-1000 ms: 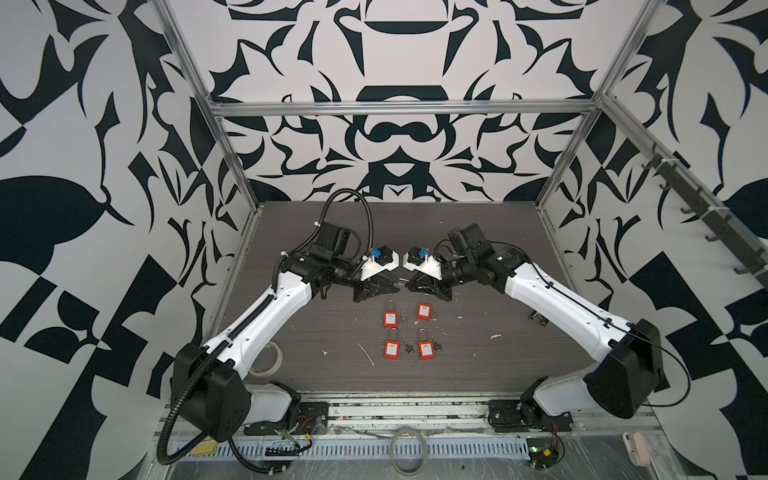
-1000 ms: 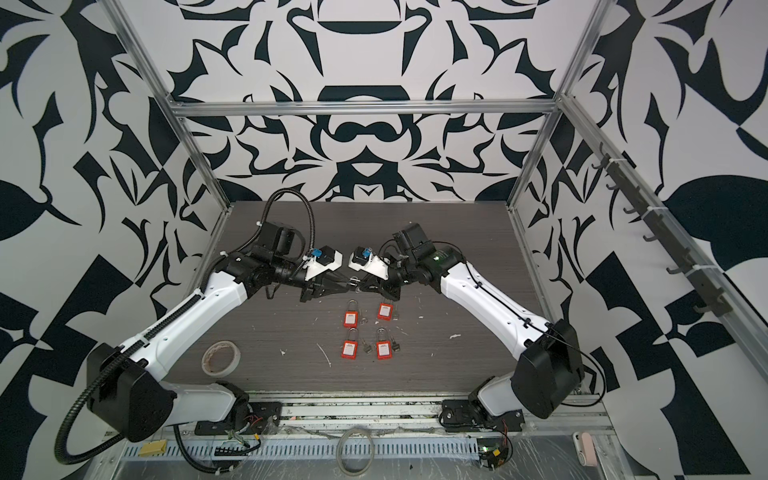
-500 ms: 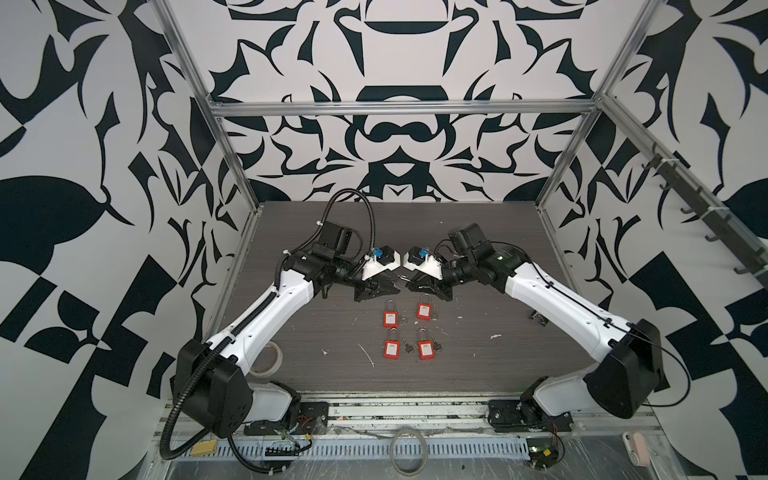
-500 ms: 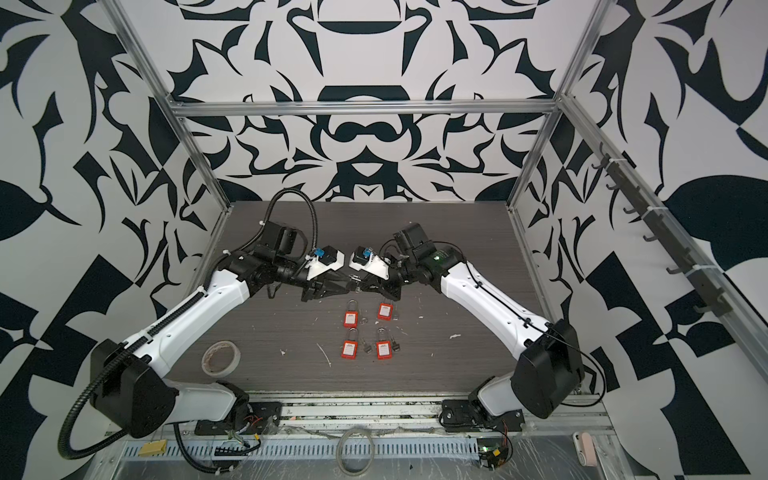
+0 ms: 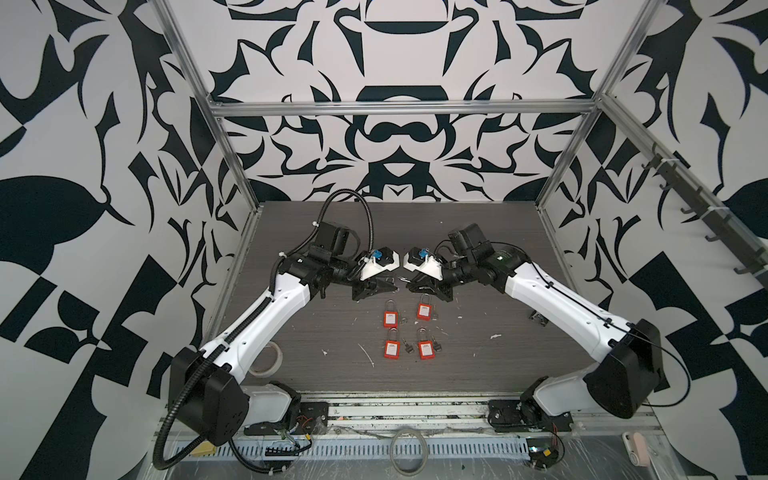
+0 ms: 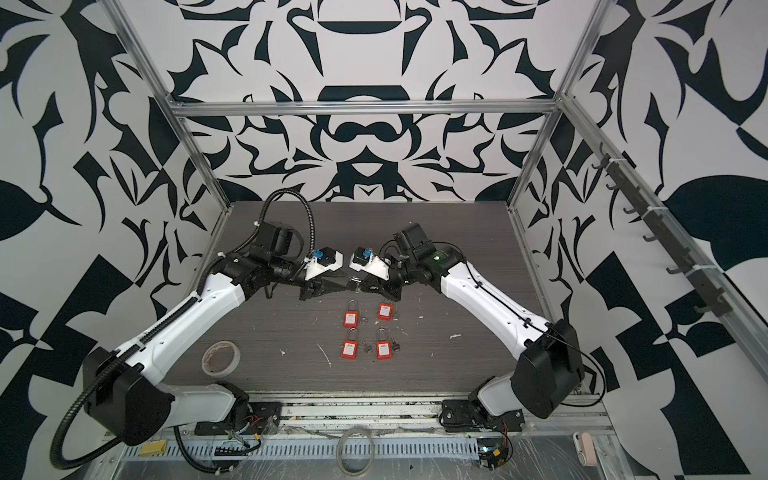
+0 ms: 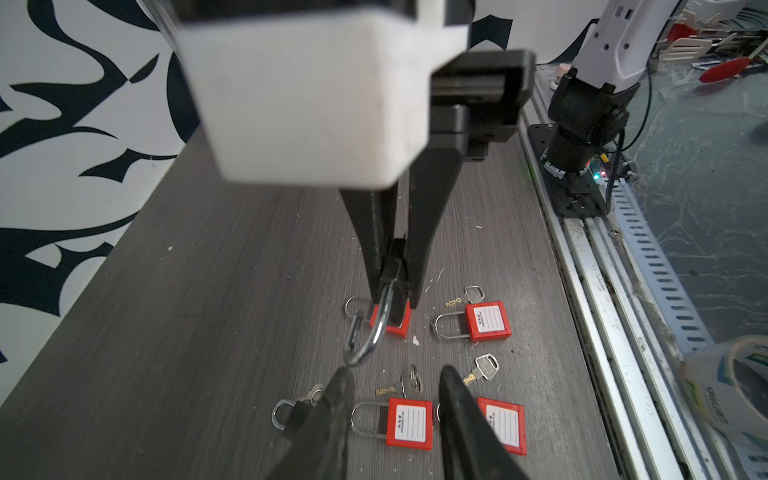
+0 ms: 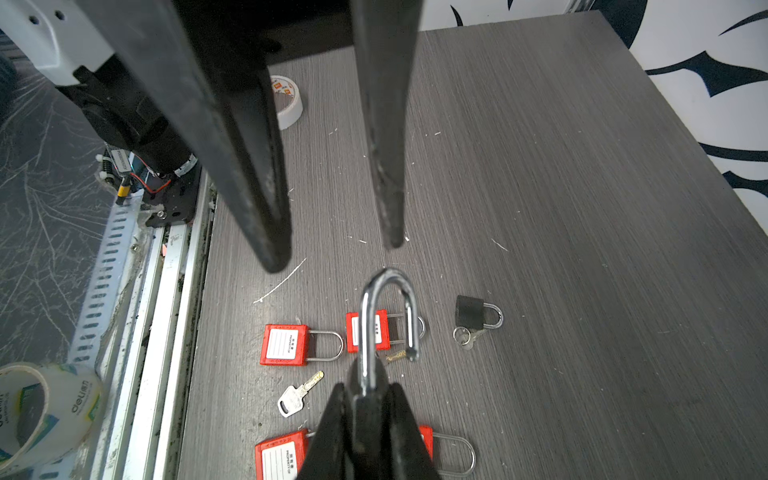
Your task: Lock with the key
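My right gripper [image 8: 368, 388] is shut on the body of a small black padlock [image 8: 370, 409], held above the table. Its steel shackle [image 8: 386, 291] swings open, one leg free, and points toward my left gripper [image 7: 395, 372]. That gripper is open and holds nothing, and one of its fingertips [image 7: 345, 374] sits right at the shackle's bend [image 7: 361, 345]. In both top views the two grippers [image 5: 388, 286] [image 5: 411, 286] meet tip to tip mid-table. Silver keys [image 7: 482, 370] [image 8: 297, 395] lie loose on the table below, none held.
Several red padlocks [image 5: 390, 319] [image 5: 423, 311] [image 6: 350, 348] lie in a block in front of the grippers. A second black padlock [image 8: 471, 309] with a ringed key [image 8: 463, 336] lies beside them. A tape roll [image 6: 221, 356] sits at front left, and a metal rail [image 7: 582, 266] runs along the table's front edge.
My left gripper's jaws have widened a little. Both arms have stayed almost where they were, and the right gripper still holds the black padlock.
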Tool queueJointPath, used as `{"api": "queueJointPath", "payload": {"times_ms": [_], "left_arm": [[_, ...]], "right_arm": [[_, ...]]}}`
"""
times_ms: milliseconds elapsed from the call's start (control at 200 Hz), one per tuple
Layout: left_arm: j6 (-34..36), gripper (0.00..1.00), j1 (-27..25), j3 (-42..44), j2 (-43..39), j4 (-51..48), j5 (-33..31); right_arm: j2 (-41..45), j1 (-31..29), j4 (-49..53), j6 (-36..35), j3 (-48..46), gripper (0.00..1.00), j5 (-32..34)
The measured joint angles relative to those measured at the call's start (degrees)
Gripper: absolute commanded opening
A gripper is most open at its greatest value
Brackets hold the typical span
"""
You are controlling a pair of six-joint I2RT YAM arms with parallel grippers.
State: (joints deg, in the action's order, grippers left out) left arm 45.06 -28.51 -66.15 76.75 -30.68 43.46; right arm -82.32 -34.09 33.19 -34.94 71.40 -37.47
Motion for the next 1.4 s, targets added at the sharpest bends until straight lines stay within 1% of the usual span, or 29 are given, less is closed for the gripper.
{"api": "queueJointPath", "payload": {"times_ms": [185,410,445,565,605,725,945,1045,1180,1400], "left_arm": [[-0.28,0.37,0.00,-0.31,2.43,0.96,0.02],[-1.11,0.37,-0.17,-0.37,2.62,3.37,0.42],[-1.16,0.35,-0.33,-0.37,2.62,3.69,0.50],[-1.38,0.23,-0.74,-0.37,2.71,4.33,0.98],[-1.18,0.20,-0.83,-0.37,2.78,4.55,1.31],[-1.14,0.19,-1.03,-0.37,2.99,4.81,1.84],[-0.15,0.09,-1.03,-0.37,3.04,4.33,2.91],[0.07,0.08,-1.03,-0.50,3.10,3.34,3.30],[0.33,0.00,-1.01,-1.90,3.74,0.79,4.00],[-0.68,0.00,-0.74,-3.91,5.40,-1.60,5.97]], "right_arm": [[0.00,0.00,0.02,0.00,0.00,0.00,-0.07],[0.00,0.00,0.11,0.02,0.00,0.00,-0.24],[0.00,0.00,0.17,0.02,0.02,0.00,-0.26],[0.00,0.00,0.48,0.00,0.11,0.00,-0.28],[0.00,0.00,0.48,0.02,0.15,0.00,-0.35],[0.00,0.00,0.85,0.00,0.48,0.00,-0.37],[0.00,0.00,0.87,-0.02,0.57,0.00,-0.31],[0.00,0.00,0.96,-0.39,0.61,0.00,-0.22],[0.00,-0.02,0.87,-1.29,0.63,0.00,0.17],[0.24,-0.22,0.31,-1.81,0.63,0.00,0.28]]}}
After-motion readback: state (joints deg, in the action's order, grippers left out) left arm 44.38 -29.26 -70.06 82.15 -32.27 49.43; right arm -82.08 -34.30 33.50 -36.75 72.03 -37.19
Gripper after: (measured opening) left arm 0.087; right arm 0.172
